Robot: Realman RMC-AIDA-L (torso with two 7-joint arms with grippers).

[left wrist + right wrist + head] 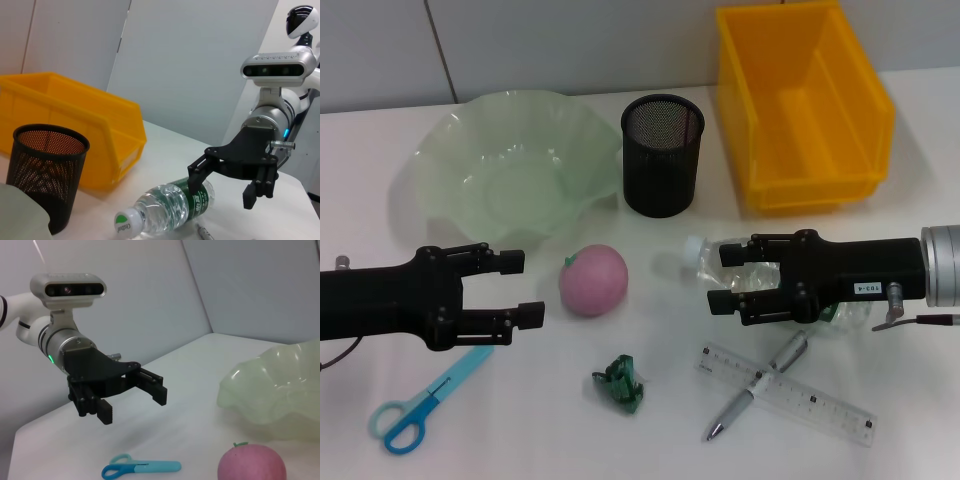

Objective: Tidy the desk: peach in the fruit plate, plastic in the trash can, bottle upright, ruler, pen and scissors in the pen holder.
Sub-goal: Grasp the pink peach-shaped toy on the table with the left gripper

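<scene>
Closest to us lie the blue scissors (420,408), the green plastic (620,384), the pen (758,386) and the clear ruler (786,394). Our left gripper (515,287) has its fingers spread wide beside the pink peach (593,280). We think the peach is round, soft and may roll, so we should squeeze it gently around its middle. Our right gripper (726,276) is open above the lying bottle (167,208), which looks smooth and slippery. Farther off are the fruit plate (450,165), pen holder (662,155) and yellow bin (805,105)

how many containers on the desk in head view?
3: green fruit plate far left, black mesh pen holder centre back, yellow bin far right. None seems hidden.
</scene>
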